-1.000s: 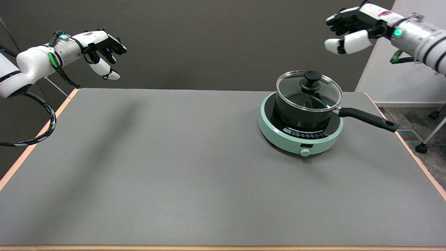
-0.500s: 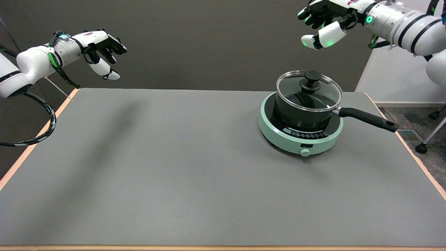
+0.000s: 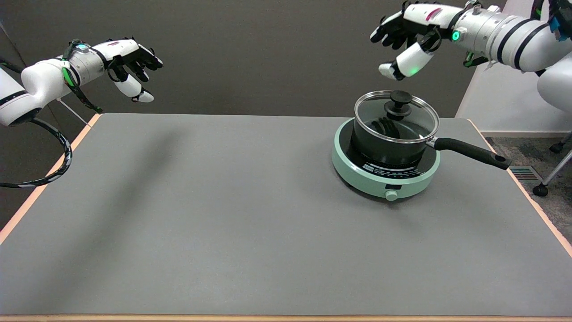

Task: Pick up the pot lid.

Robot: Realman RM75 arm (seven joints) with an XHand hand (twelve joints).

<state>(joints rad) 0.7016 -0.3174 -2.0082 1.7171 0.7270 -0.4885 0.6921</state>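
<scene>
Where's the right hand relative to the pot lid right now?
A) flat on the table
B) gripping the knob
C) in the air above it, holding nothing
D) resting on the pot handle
C: the right hand hangs open above the lid, clear of its knob.

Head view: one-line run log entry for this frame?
phase: approach | right hand: open, above pot lid, no contact | lid: seated on pot | pot: on green cooker

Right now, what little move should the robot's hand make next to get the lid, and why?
Probably lower the right hand straight down toward the black knob on the pot lid. The hand hangs open in the air above the knob, touching nothing, and the lid sits on the pot.
</scene>
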